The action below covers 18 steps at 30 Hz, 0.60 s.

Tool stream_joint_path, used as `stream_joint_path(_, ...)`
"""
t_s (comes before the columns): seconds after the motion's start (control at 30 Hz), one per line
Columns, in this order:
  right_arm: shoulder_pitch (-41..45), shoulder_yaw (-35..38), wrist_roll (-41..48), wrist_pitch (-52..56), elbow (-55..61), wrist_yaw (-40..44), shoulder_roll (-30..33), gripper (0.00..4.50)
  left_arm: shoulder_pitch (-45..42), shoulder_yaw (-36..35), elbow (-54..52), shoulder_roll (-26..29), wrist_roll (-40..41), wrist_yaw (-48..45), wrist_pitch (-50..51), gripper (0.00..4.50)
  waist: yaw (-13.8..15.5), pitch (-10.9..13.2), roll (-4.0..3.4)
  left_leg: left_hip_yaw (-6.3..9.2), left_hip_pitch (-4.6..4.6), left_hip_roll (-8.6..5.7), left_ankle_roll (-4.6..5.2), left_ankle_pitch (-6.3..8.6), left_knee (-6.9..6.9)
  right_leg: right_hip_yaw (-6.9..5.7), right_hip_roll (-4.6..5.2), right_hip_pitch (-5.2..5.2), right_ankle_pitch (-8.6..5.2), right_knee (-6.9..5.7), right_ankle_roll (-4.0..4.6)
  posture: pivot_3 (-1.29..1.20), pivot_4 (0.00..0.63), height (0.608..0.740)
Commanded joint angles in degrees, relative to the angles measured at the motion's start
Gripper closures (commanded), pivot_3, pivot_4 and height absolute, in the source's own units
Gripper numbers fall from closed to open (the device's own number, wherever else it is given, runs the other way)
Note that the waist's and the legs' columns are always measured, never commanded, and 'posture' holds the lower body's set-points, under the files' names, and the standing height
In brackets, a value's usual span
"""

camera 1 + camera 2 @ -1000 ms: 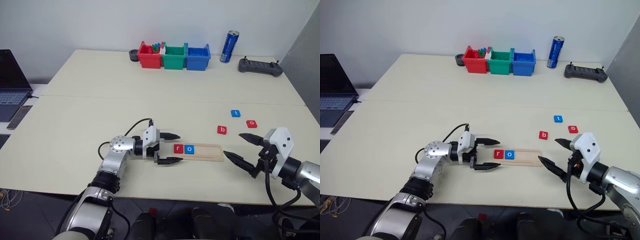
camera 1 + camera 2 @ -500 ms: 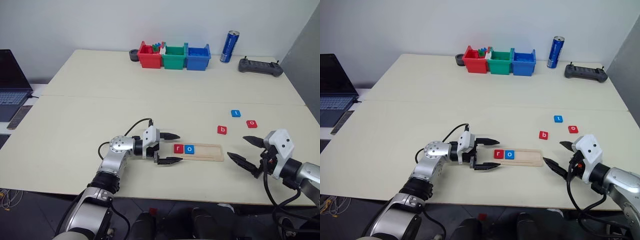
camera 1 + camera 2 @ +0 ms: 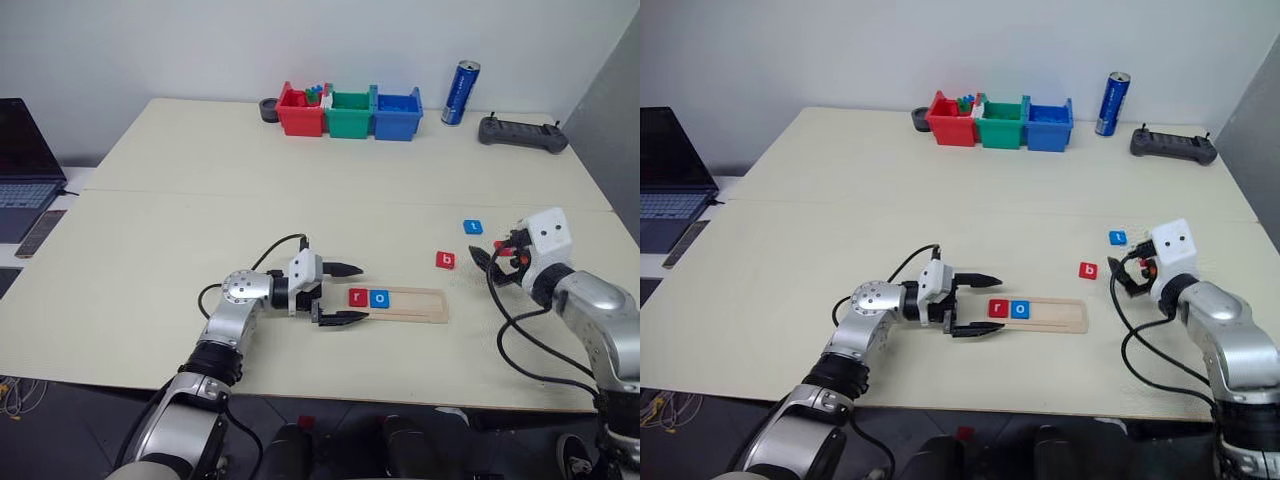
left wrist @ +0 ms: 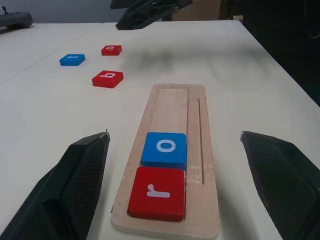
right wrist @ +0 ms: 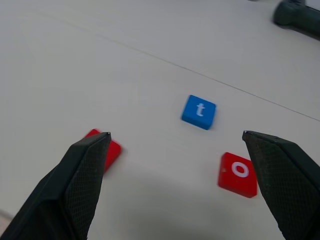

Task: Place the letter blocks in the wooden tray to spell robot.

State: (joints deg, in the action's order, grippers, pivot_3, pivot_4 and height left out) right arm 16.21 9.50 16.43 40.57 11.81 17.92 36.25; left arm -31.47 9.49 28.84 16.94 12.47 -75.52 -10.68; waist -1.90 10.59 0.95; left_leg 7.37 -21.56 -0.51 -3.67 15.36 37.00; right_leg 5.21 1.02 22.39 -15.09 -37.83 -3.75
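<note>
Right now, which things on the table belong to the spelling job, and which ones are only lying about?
For the job:
- wooden tray
- red r block and blue o block, in the tray
- red b block, blue t block, red o block, loose

Lying about:
- three bins
- blue can
- black controller
- laptop
</note>
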Motion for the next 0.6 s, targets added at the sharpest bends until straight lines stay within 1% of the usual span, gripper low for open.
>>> stream_joint_path(0.03,2.0,0.6,-2.2,-0.7,-1.4,-2.1,-0.9,0.0,-0.3,0.6,-1.7,-0.5,0.3,-0.1,-1.0,0.05,0.0,0.0,0.0,0.0,0.0,0.0,0.0,0.0,-0.01,0.0,0.0,0.01,0.0,0.0,0.0,0.0,0.15,0.74)
stream_joint_path(0.33,4.0,1.4,-3.0,0.9,-3.6,-3.6,-3.2,0.0,-0.7,0.6,-1.6,-0.5,0.5,-0.5,-1.1,0.05,-0.1,0.0,-0.02,-0.01,0.0,0.0,0.0,0.0,0.0,0.01,-0.01,0.03,0.0,-0.05,0.0,0.0,0.15,0.74)
stream_joint_path(0.47,4.6,2.0,-0.4,6.8,0.6,-5.9,-7.1,0.0,-0.6,0.6,-1.7,-0.3,0.4,-0.8,-1.3,0.05,-0.2,0.0,-0.03,-0.01,0.0,0.01,0.0,0.0,0.0,0.02,-0.01,0.03,0.0,-0.06,0.0,0.0,0.15,0.74)
stream_joint_path(0.6,3.6,-0.1,0.3,14.1,5.9,-7.8,-11.3,0.0,-0.2,0.8,-2.2,-0.2,0.4,-1.1,-1.4,0.05,-0.3,0.0,-0.04,0.0,-0.02,0.02,0.0,0.0,-0.01,0.03,-0.03,0.07,0.0,-0.08,0.0,0.0,0.15,0.74)
